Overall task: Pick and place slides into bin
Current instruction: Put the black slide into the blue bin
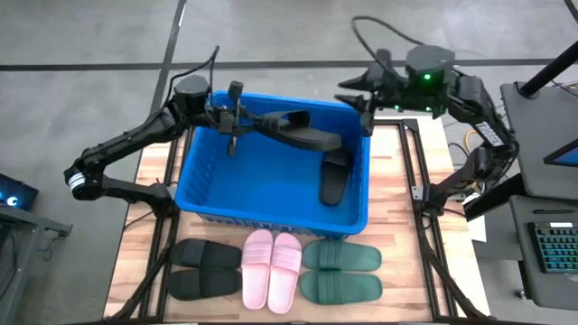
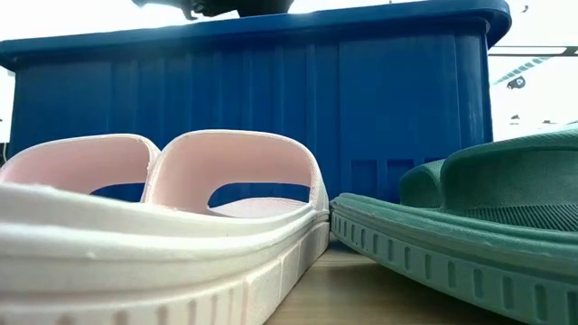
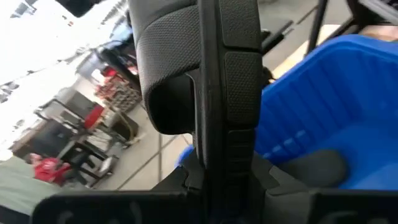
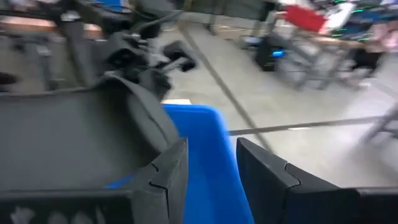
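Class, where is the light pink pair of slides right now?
In the high view, the pink pair lies on the table outside the blue bin, between the black pair and the green pair.

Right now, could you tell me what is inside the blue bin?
One black slide lies in the bin. The left tool holds another black slide above it. The floor beneath them is hidden.

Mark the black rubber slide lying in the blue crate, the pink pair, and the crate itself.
Black rubber slide [image 1: 335, 179]: high view, sole.
Light pink rubber slide pair [image 1: 272, 268]: high view, straps.
Bright blue plastic crate [image 1: 262, 212]: high view, near rim.
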`<action>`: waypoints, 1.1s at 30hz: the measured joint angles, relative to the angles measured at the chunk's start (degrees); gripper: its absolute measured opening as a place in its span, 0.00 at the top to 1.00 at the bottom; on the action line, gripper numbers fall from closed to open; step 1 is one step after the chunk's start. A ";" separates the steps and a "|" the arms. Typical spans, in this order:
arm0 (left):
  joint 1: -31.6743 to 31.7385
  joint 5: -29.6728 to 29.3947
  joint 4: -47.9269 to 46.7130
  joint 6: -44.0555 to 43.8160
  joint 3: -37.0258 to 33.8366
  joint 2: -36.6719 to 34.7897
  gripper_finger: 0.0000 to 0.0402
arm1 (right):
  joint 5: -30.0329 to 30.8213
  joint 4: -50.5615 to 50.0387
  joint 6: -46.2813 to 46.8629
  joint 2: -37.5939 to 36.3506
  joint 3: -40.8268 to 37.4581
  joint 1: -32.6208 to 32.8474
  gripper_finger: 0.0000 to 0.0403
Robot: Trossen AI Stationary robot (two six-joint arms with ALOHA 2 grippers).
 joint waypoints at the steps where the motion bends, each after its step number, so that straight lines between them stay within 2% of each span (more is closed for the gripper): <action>1: -0.19 -0.11 -0.52 -0.03 -0.16 0.00 0.93 | -1.90 0.04 0.40 0.45 0.00 0.00 0.67; 4: -0.50 -1.03 -1.17 0.00 -0.62 0.02 0.93 | -5.54 0.04 1.21 1.17 0.00 0.12 0.65; 9: -0.44 -6.26 -2.88 -0.01 -0.47 0.02 0.93 | -5.45 0.30 -0.38 0.87 1.34 0.26 0.62; 12: -0.43 -5.38 -4.13 -0.11 -0.49 0.05 0.93 | -6.20 0.43 -3.15 0.79 3.36 0.26 0.61; 14: -1.01 -4.14 -3.92 -0.22 -0.47 0.34 0.93 | -9.09 0.32 -4.28 1.20 4.38 0.26 0.61; 20: -1.54 -6.92 -5.92 -0.06 -0.49 0.72 0.93 | -14.52 -2.73 -0.66 1.59 6.23 0.47 0.64; 23: -1.53 -9.32 -6.55 -0.09 -0.51 0.72 0.93 | -14.40 -6.47 -0.13 1.28 7.86 1.40 0.66; 26: -1.42 -10.98 -7.11 -0.07 -0.58 0.72 0.93 | -10.31 -7.77 -0.62 1.27 8.52 2.83 0.65; 30: -1.42 -11.16 -5.60 -0.11 -0.28 0.73 0.93 | -4.36 -8.71 -2.84 1.27 8.61 4.67 0.60; 33: -1.42 -11.10 -5.50 -0.17 -0.21 0.74 0.93 | -3.60 -8.39 -3.54 1.53 8.65 4.92 0.56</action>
